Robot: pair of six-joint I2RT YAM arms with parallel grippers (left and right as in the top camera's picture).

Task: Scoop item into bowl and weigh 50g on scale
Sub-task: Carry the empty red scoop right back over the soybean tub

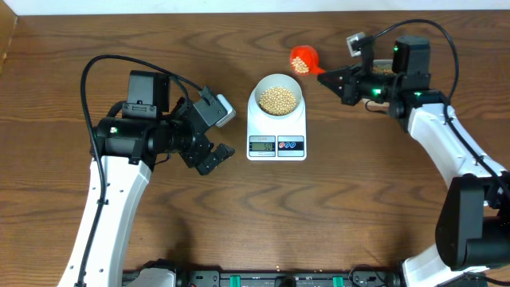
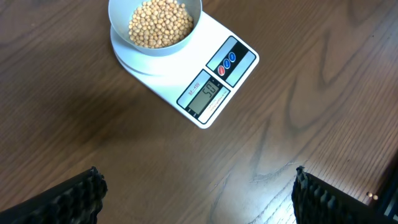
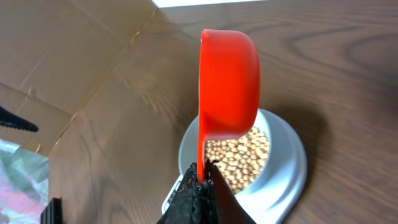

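The white scale [image 1: 276, 131] stands at the table's middle with the pale bowl [image 1: 276, 96] on it, filled with tan beans [image 1: 277, 98]. In the left wrist view the scale [image 2: 214, 81], bowl [image 2: 155, 25] and beans [image 2: 158, 23] show at the top; the display [image 2: 207, 94] is lit. My right gripper [image 1: 328, 78] is shut on the handle of the red scoop [image 1: 304, 59], held right of and behind the bowl with a few beans in it. In the right wrist view the scoop [image 3: 229, 87] is edge-on above the bowl [image 3: 273, 168]. My left gripper [image 1: 213, 142] is open and empty, left of the scale.
Flattened brown cardboard [image 3: 56, 68] lies beyond the table in the right wrist view. A dark clip-like object [image 3: 15, 119] shows at that view's left edge. Bare wooden table [image 1: 358, 199] surrounds the scale.
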